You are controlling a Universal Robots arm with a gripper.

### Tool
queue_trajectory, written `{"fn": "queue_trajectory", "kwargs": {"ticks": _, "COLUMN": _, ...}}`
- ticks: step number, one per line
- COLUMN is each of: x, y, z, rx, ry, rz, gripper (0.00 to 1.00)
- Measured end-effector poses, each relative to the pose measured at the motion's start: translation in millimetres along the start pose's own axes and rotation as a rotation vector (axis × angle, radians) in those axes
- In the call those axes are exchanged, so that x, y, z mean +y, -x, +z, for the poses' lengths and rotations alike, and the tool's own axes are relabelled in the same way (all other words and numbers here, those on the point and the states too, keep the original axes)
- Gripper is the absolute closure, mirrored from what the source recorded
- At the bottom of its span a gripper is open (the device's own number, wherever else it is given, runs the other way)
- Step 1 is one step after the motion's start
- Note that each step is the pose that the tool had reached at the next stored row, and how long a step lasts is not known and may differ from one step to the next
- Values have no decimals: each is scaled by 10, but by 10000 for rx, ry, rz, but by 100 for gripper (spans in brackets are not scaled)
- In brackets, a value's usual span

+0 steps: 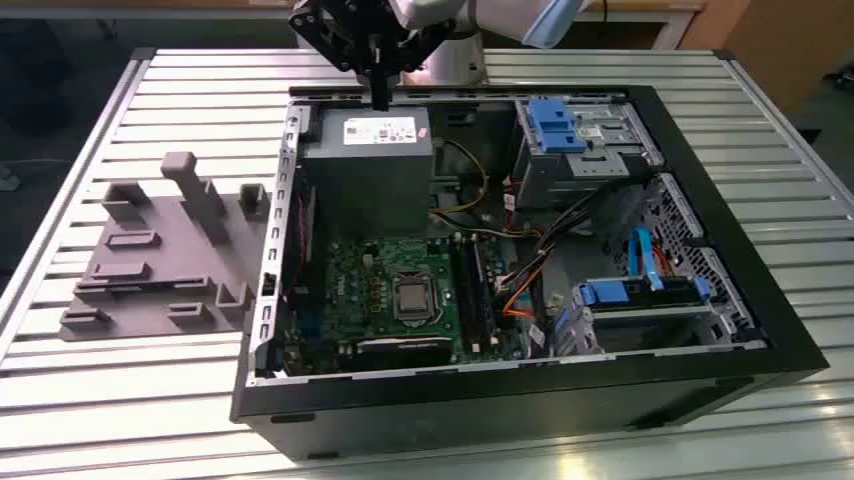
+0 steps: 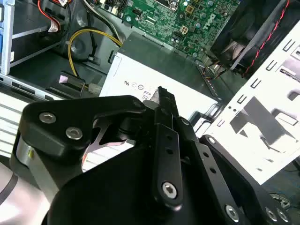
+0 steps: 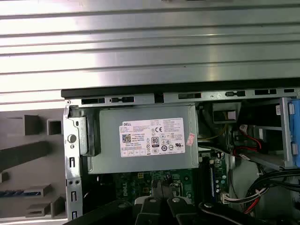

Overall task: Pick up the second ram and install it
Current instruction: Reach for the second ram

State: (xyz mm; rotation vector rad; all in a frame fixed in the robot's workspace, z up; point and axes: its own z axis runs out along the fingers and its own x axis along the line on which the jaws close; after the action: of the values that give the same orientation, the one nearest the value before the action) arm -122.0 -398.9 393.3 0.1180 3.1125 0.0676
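My gripper (image 1: pixel 380 98) hangs above the far rim of the open computer case (image 1: pixel 747 300), over the grey power supply (image 3: pixel 145 140). Its fingers are shut, and I see nothing between them in the exterior view or at the gripper (image 2: pixel 161 96) in the second wrist view. In the first wrist view a narrow blue-green strip, seemingly the second ram (image 3: pixel 23 192), lies in the grey fixture plate (image 1: pixel 154 255), outside the case and well away from the gripper. The green motherboard (image 1: pixel 387 290) lies in the case floor. A dark stick (image 1: pixel 470 290) stands in its long slots.
The case sits on a slatted metal table (image 1: pixel 134 400). Blue drive brackets (image 1: pixel 561 125) and bundles of orange and black cables (image 1: pixel 534 270) fill the side of the case on the exterior view's right. Upright blocks (image 1: pixel 200 195) rise from the fixture plate.
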Motion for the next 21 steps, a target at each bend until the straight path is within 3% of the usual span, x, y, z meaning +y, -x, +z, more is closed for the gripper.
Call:
{"fn": "queue_trajectory", "kwargs": {"ticks": 6, "x": 0, "y": -3, "z": -1, "rx": 0, "ry": -1, "rz": 0, "gripper": 89}}
{"fn": "queue_trajectory", "kwargs": {"ticks": 21, "x": -7, "y": -93, "z": -1, "rx": 0, "ry": 0, "rz": 0, "gripper": 89}}
